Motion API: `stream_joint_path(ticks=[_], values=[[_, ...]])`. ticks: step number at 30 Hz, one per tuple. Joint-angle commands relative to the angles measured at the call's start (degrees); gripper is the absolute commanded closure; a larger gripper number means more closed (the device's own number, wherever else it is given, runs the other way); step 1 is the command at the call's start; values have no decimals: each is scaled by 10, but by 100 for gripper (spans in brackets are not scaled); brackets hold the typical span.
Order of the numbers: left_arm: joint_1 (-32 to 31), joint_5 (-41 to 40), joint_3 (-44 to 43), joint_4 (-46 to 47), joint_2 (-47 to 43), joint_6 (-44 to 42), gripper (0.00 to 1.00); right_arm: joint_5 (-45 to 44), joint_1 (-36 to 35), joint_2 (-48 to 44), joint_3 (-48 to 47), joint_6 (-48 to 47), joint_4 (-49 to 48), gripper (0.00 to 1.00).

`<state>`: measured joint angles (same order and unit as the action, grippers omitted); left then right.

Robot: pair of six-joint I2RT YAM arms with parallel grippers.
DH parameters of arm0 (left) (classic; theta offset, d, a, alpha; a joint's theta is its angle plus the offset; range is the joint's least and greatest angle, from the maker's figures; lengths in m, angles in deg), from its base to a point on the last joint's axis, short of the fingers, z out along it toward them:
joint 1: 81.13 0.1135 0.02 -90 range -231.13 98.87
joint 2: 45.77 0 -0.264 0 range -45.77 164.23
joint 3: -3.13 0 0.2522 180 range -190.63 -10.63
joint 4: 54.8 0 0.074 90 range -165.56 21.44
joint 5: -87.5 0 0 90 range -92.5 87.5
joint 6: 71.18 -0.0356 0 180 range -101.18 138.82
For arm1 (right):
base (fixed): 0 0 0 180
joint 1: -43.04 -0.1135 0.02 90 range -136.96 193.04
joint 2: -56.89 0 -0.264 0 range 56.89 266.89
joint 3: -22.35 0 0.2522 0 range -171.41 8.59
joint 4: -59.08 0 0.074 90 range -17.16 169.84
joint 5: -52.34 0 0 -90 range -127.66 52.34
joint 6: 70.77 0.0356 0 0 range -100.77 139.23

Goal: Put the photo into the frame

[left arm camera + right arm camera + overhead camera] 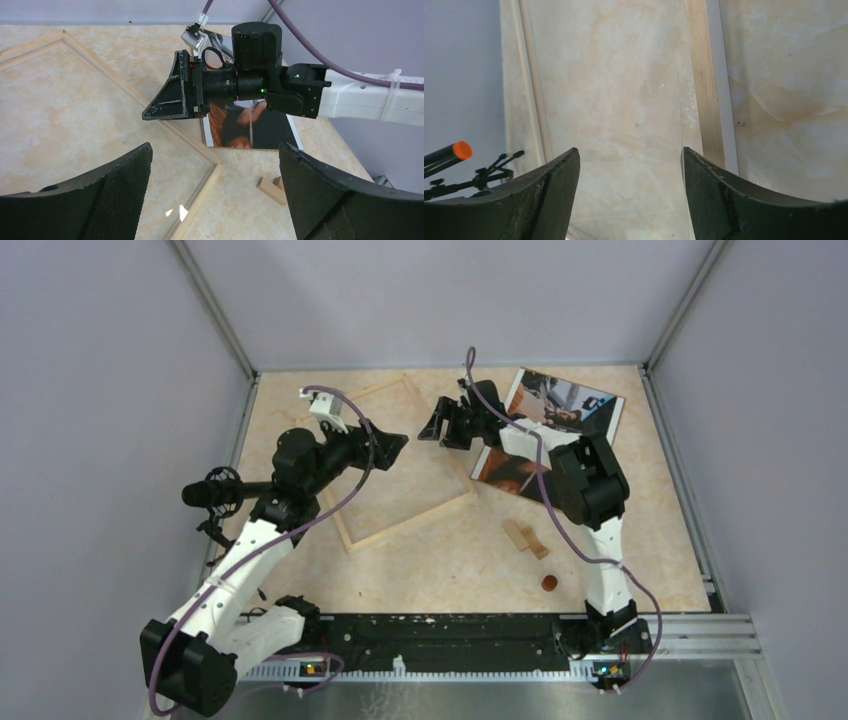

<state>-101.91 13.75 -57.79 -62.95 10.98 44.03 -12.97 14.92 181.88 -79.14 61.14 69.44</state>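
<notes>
The thin pale wooden frame (412, 520) lies flat and skewed on the table's left half. It also shows in the left wrist view (202, 192) and the right wrist view (704, 100). The photo (575, 405) lies picture side up at the back right, partly hidden by my right arm, its near edge close to the frame's right corner (250, 132). My left gripper (395, 447) is open and empty above the frame (215, 149). My right gripper (432, 428) is open and empty above the frame's right side (629, 165), facing the left one.
Small wooden blocks (525, 538) and a small brown disc (548, 582) lie on the near right. A black microphone on a stand (215, 492) sits at the left edge. Grey walls close in the back and sides. Glints show inside the frame (175, 212).
</notes>
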Motion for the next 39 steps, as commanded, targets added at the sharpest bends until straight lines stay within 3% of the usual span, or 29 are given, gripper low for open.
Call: stream_joint_path(ticks=[1, 10, 18, 20, 32, 36, 39], values=[[1, 8, -9, 27, -15, -2, 2, -74, -21, -44, -59, -80, 123, 25], [0, 8, -10, 27, -15, -3, 2, -157, -31, -84, -98, -135, 224, 7], [-2, 5, -8, 26, -21, -2, 2, -284, -6, -202, -45, -206, 308, 8], [-6, 3, -7, 25, -21, -3, 2, -290, 29, -244, 6, -217, 320, 9], [-42, 23, -11, 25, 4, -3, 2, -31, 432, -506, 448, -130, 151, 17], [-60, 50, -27, 20, 72, -9, 2, 8, 496, -544, 512, -124, 134, 18], [-116, 52, -79, -34, 162, -14, 2, 21, 504, -531, 525, -139, 138, 18]])
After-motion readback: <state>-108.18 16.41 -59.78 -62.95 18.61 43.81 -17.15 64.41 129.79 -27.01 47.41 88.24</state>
